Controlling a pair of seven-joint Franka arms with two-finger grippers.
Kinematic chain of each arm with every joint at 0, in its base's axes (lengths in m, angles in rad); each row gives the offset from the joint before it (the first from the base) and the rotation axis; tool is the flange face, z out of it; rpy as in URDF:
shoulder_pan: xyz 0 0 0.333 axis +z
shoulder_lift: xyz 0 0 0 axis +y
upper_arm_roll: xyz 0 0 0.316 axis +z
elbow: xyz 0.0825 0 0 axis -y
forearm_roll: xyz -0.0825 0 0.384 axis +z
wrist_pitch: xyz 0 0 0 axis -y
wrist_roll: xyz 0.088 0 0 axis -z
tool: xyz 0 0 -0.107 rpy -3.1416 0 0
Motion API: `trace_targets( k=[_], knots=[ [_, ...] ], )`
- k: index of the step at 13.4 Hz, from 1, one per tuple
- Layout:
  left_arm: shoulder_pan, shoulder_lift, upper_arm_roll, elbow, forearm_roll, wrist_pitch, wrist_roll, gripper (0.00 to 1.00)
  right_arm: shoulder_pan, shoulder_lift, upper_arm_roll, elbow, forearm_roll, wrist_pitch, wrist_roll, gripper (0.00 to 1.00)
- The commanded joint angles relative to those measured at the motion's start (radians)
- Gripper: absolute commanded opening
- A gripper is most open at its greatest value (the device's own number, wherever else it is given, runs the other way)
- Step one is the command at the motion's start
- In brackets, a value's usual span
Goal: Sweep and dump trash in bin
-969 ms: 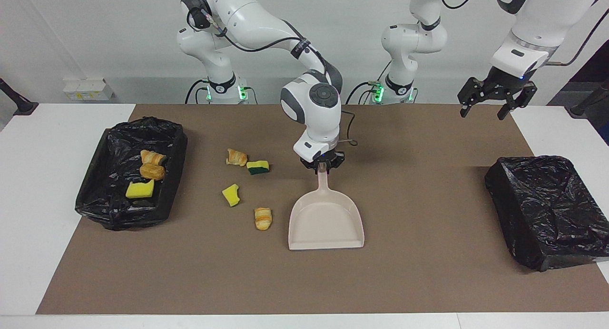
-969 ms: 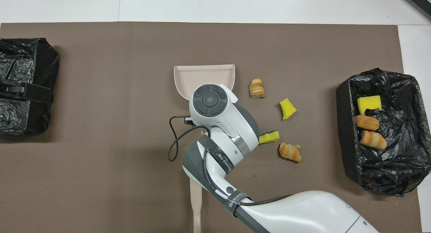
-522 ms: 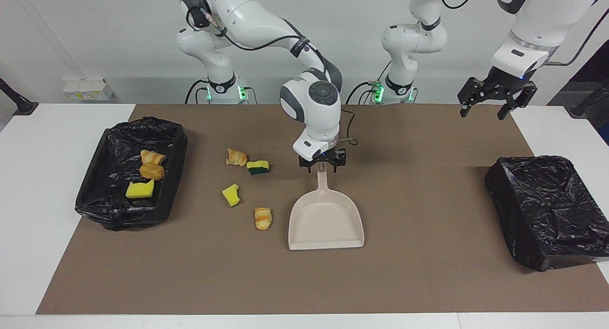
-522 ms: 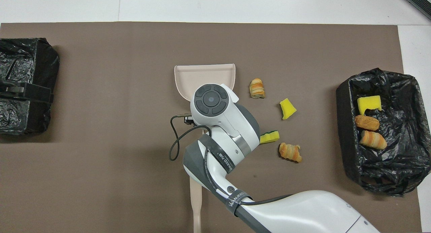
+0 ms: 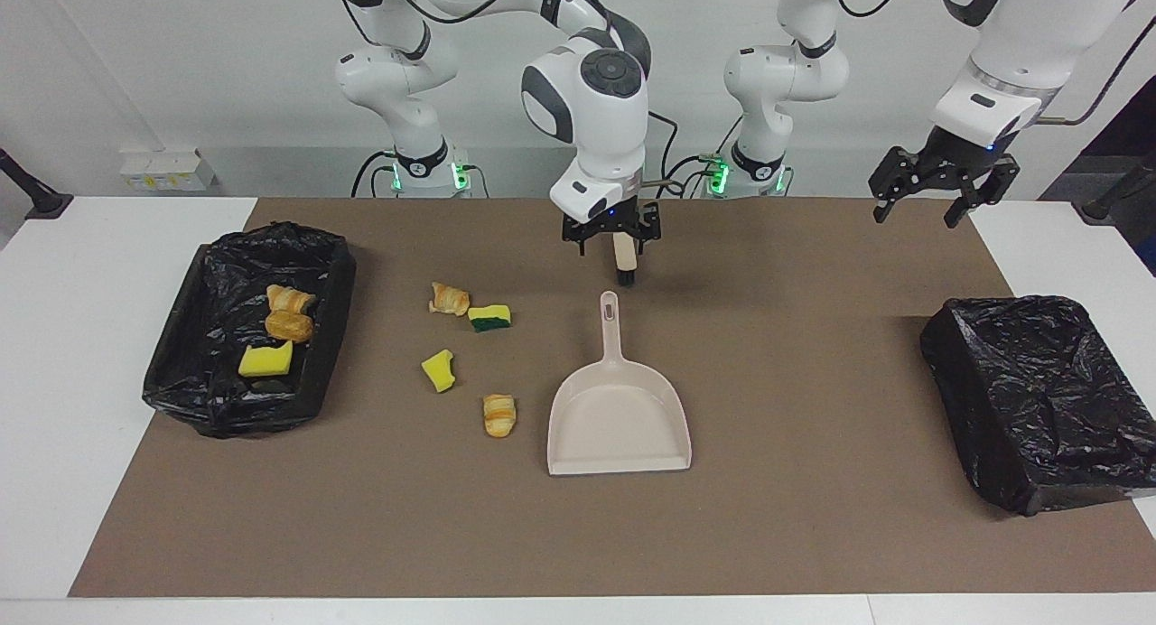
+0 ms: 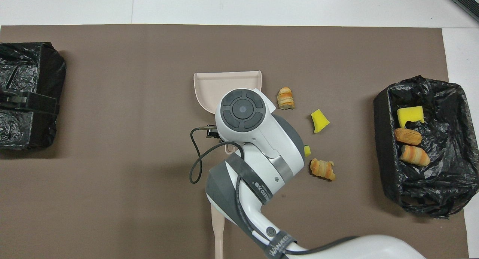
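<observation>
1. Trash (image 5: pixel 439 370) is split in two groups now. Four pieces lie on the bench (image 5: pixel 813 535): a pastry (image 5: pixel 449 299) and a green-faced sponge (image 5: pixel 489 318) close together, the plain yellow sponge chunk farther from the robots, and a second pastry (image 5: pixel 498 415) just beside the dustpan (image 5: pixel 619 426). Three more pieces (image 5: pixel 287 313) already lie in the black-lined bin (image 5: pixel 336 282) toward the right arm's end.
2. What has just changed: a second ago my right hand (image 5: pixel 610 238) was closed on the handle of the dustpan. Now its fingers stand open, it holds nothing, and it has lifted away from the handle.
3. The dustpan rests flat on the bench by itself, empty, with its handle pointing to the robots and its wide mouth away from them.
4. My right hand now hangs over the brush (image 5: pixel 622 262), which lies nearer to the robots than the dustpan, with its black bristles toward the dustpan handle. I do not touch it yet.
5. My left hand (image 5: pixel 939 190) is open and waits over the left arm's end of the bench, near the second bin (image 5: pixel 1039 399), which is wrapped in black plastic.
6. I judge that the pan is parked for the next round. The task is about half done. Next, I think, I must take the brush and push the four pieces into the pan.
7. The risk I see: the pan mouth does not face the pieces, so the pan may need turning, or the sweep must go around it.
</observation>
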Motion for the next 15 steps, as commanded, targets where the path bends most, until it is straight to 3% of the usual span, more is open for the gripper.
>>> trace_targets(
  k=[1, 3, 6, 9, 12, 15],
  knots=[
    [0.016, -0.002, -0.011, 0.017, 0.012, -0.024, 0.002, 1.0, 0.051, -0.128, 0.003, -0.216, 0.121, 0.076, 0.043, 1.0],
    [0.016, -0.002, -0.011, 0.017, 0.012, -0.024, 0.002, 1.0, 0.141, -0.174, 0.003, -0.353, 0.169, 0.183, 0.081, 1.0],
    [0.016, -0.002, -0.011, 0.017, 0.012, -0.024, 0.002, 1.0, 0.24, -0.186, 0.003, -0.473, 0.175, 0.21, 0.133, 1.0],
    [0.016, -0.002, -0.011, 0.017, 0.012, -0.024, 0.002, 1.0, 0.298, -0.28, 0.003, -0.611, 0.223, 0.236, 0.124, 1.0],
    [0.016, -0.002, -0.011, 0.017, 0.012, -0.024, 0.002, 1.0, 0.364, -0.277, 0.003, -0.668, 0.289, 0.368, 0.141, 1.0],
    [0.016, -0.002, -0.011, 0.017, 0.012, -0.024, 0.002, 1.0, 0.366, -0.281, 0.003, -0.679, 0.291, 0.363, 0.133, 1.0]
  ],
)
